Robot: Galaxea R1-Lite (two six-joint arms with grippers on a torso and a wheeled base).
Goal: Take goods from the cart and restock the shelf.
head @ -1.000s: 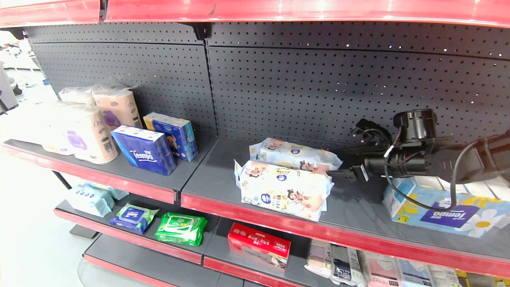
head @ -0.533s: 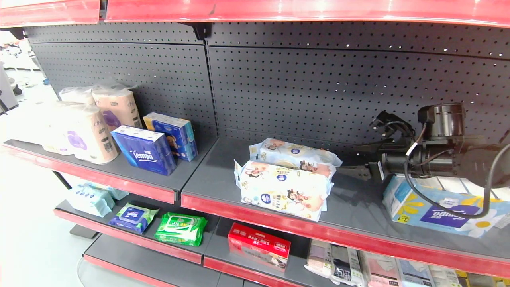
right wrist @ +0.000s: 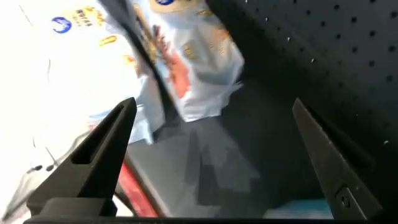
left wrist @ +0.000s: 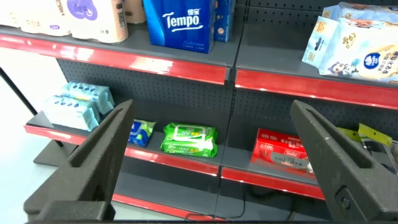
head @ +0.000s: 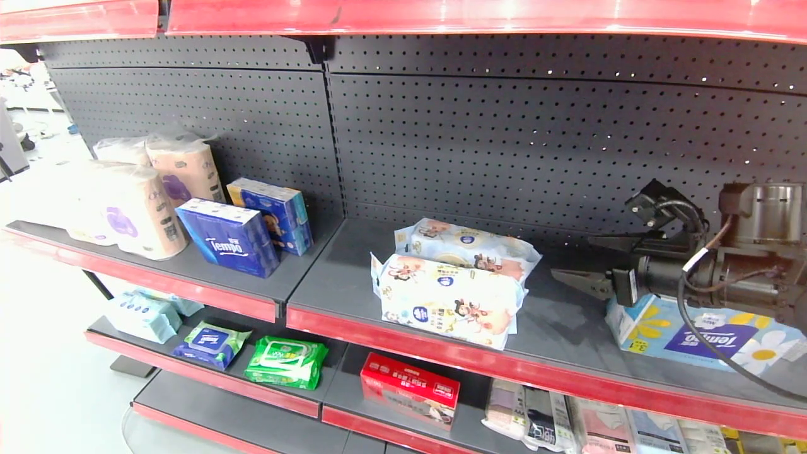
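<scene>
The left pincer [left wrist: 211, 104] hangs in front of the lower shelves, its two dark, wedge-shaped jaws spread wide with nothing between them. Beyond it lie a green pack of wipes [left wrist: 188, 138] and a red box [left wrist: 283, 152]. Higher up, the right pincer [head: 572, 255] is held level over the shelf [head: 567, 328], its jaws likewise apart and empty. Under that arm, on the shelf's right part, lies a flowered tissue pack [head: 700, 337], a blue and white plastic-wrapped block printed with yellow and white daisies. Near the middle of the shelf, close to the red front edge [head: 353, 332], sits the front soft pack [head: 451, 299], pale crinkled film printed with cartoon figures. The rear soft pack [head: 466, 243], of the same kind, lies just behind and touches it. The shelf is flat grey metal, backed by a dark pegboard [head: 504, 139] of small round holes. On the neighbouring section to the left stand two blue boxy packs [head: 228, 236] and, farther along, wrapped toilet rolls [head: 126, 211]. A pale floor [head: 44, 378] stretches away beyond.
</scene>
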